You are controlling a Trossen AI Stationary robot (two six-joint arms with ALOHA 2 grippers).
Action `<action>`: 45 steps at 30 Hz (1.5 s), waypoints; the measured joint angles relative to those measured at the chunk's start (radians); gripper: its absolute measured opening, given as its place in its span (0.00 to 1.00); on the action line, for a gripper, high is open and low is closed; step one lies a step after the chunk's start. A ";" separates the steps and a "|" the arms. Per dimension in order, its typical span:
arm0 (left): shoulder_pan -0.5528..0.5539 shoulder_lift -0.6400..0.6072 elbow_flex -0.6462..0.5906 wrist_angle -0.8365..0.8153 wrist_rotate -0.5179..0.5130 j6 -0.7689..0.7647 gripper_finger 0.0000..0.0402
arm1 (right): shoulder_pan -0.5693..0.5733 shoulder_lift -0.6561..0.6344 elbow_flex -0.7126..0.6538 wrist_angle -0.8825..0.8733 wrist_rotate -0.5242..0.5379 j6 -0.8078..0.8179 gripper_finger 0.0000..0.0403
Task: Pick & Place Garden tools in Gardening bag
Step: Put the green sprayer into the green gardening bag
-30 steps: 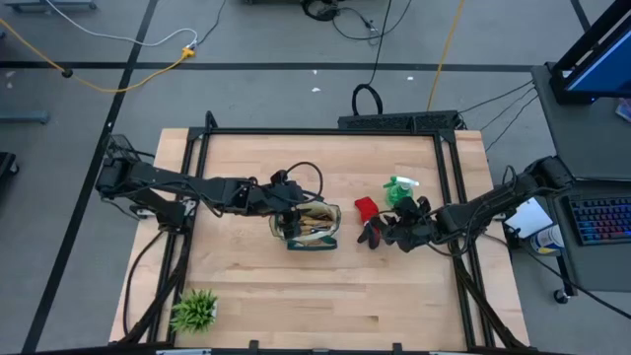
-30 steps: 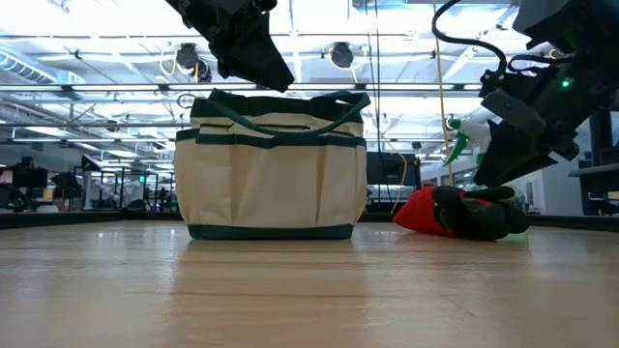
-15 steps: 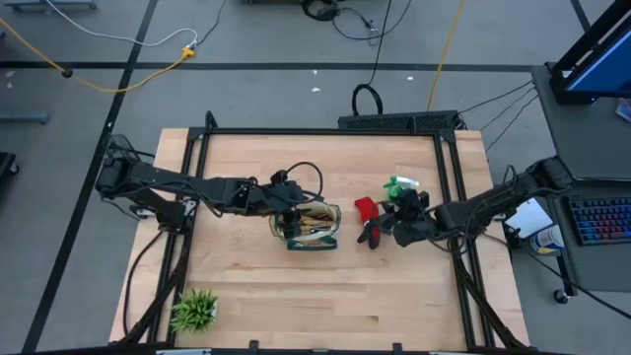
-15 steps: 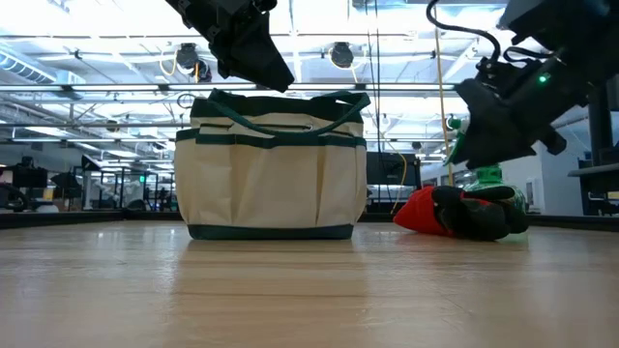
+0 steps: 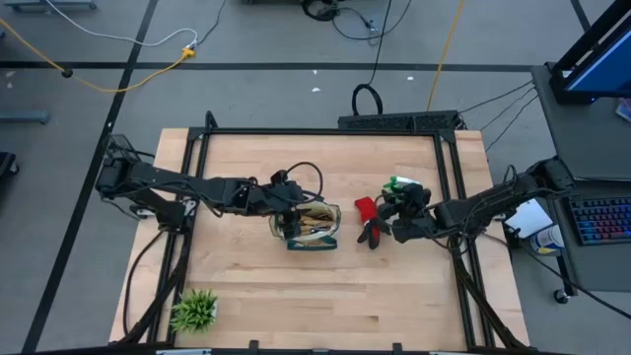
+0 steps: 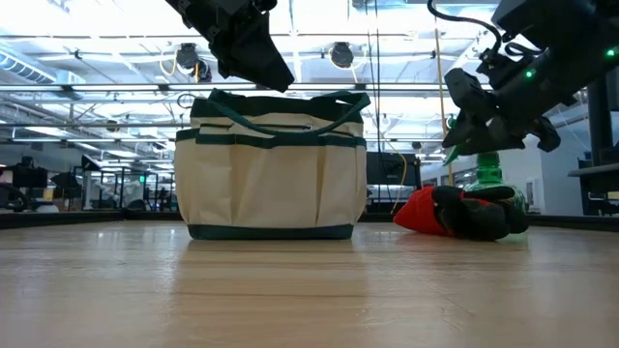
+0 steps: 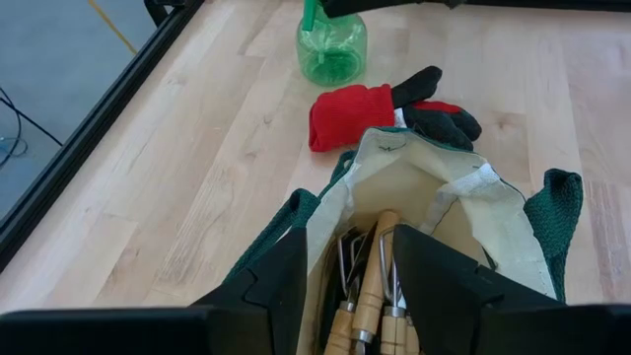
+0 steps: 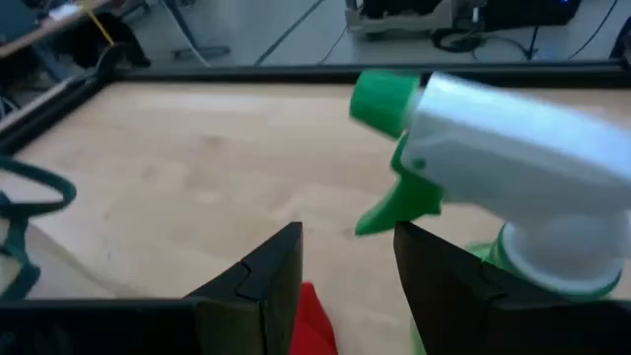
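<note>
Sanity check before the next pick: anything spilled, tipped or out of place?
Nothing stands out. The bag stands upright with wooden-handled tools inside; the left gripper hovers over its mouth. The gloves lie in a heap beside the upright spray bottle, the right gripper above them.

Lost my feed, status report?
Left gripper over bag, open. Right gripper open by spray bottle. Gloves on table. Nothing blocking.

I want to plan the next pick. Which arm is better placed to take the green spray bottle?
Probably the right. Its end effector hangs open beside the spray bottle, near the gloves. The left end effector is over the gardening bag, farther away.
</note>
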 joint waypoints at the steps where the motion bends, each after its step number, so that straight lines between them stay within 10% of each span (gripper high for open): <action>1: 0.000 0.000 0.000 0.000 0.000 0.000 0.40 | -0.001 0.000 0.000 0.000 0.011 0.001 0.38; 45: 0.000 0.000 0.000 0.001 0.000 0.026 0.40 | -0.152 0.124 0.000 0.059 0.052 0.224 0.38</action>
